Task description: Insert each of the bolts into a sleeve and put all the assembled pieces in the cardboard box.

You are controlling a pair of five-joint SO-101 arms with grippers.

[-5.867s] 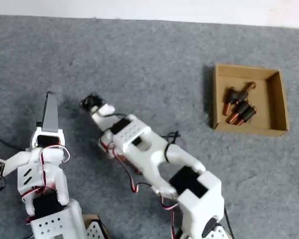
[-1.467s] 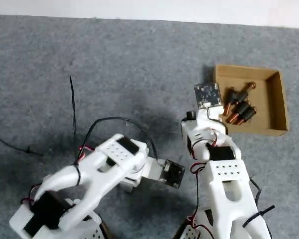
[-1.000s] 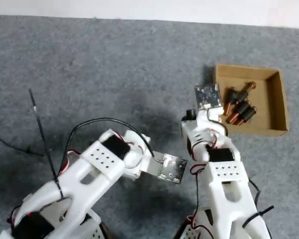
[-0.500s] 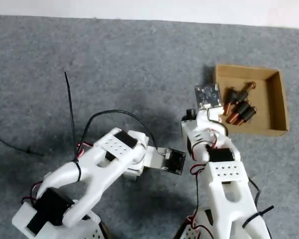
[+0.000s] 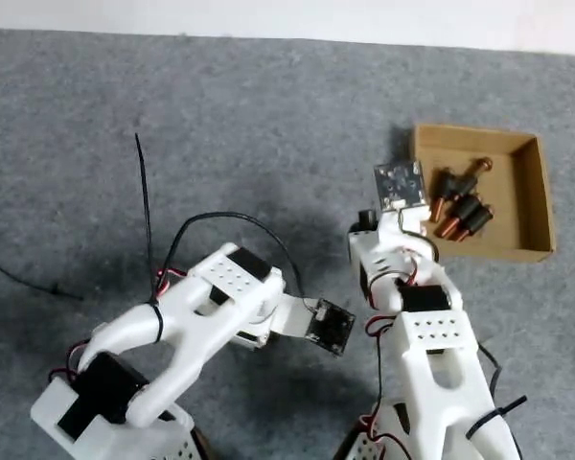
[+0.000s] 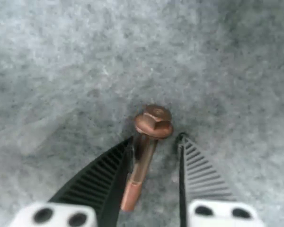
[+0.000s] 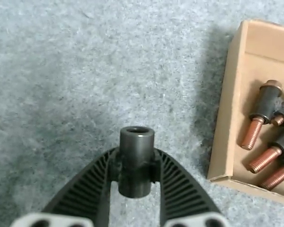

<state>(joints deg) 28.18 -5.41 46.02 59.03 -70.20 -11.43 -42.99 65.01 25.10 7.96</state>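
Left jaws straddling the copper hex-head bolt (image 6: 149, 142), right jaws gripping the black cylindrical sleeve (image 7: 137, 158) at nine o'clock of the brown cardboard box (image 7: 229, 109): square your axes first.

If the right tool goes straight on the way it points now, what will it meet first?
Probably the grey mat, just beside the cardboard box wall and not inside it; the held sleeve would touch first. Depth is unclear.

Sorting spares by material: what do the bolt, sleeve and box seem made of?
The bolt: metal, copper-coloured, probably plated, with a soft sheen. The sleeve: dark, matte, smooth; blackened metal or plastic, unclear. The cardboard box: plain brown cardboard, raw cut edges.
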